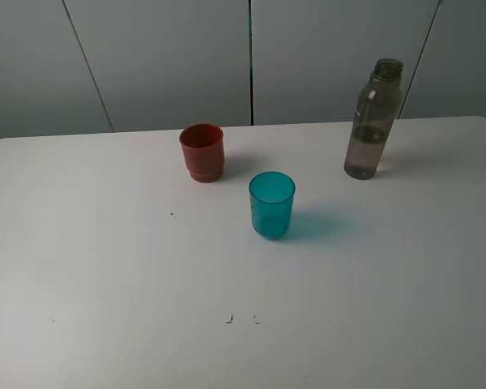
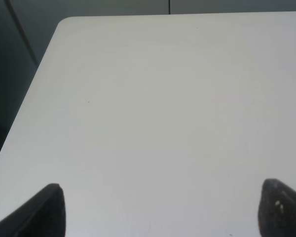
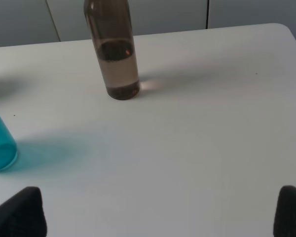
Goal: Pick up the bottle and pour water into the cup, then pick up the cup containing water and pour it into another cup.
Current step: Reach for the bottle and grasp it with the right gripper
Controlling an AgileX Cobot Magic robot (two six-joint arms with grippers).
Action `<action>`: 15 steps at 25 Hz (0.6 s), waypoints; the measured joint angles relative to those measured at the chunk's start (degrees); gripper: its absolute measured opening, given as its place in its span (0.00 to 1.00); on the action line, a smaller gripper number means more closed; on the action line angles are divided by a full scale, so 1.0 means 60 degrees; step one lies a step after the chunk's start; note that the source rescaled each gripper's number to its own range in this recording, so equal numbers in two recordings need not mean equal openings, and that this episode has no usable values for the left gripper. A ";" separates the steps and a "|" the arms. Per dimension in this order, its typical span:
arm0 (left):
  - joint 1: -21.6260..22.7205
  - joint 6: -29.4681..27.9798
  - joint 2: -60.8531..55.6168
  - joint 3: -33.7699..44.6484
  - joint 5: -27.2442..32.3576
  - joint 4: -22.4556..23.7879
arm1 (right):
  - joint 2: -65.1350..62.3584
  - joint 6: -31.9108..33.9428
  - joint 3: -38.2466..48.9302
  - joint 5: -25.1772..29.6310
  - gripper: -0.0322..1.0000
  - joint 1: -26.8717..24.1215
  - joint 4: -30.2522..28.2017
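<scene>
Smoky plastic bottle (image 1: pixel 373 126), upright far right on the table (image 1: pixel 105 267), part-filled, likely light, stiff, slick: take your hold mid-body, your right gripper (image 3: pixel 155 212) gaping wide, empty, well short of it.

all three stand on table (image 1: pixel 105 267), none touching. bottle (image 1: pixel 373 121) roughly straight ahead of right gripper (image 3: pixel 155 213) jaws, well apart from them. cup (image 1: pixel 271 205) nearer those jaws, off toward left-arm side. other cup (image 1: pixel 202 151) further out and further over that way, near cup. left gripper (image 2: pixel 163 210) jaws: table top ahead, its far corner beyond.
</scene>
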 joint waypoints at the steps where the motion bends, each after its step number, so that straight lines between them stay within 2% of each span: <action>1: 0.0000 0.0000 0.0000 0.0000 0.0000 0.0000 | 0.0000 0.0000 0.0000 0.0000 1.00 0.0000 0.0000; 15: 0.0000 0.0000 0.0000 0.0000 0.0000 0.0000 | 0.0000 0.0000 0.0000 0.0000 1.00 0.0000 0.0000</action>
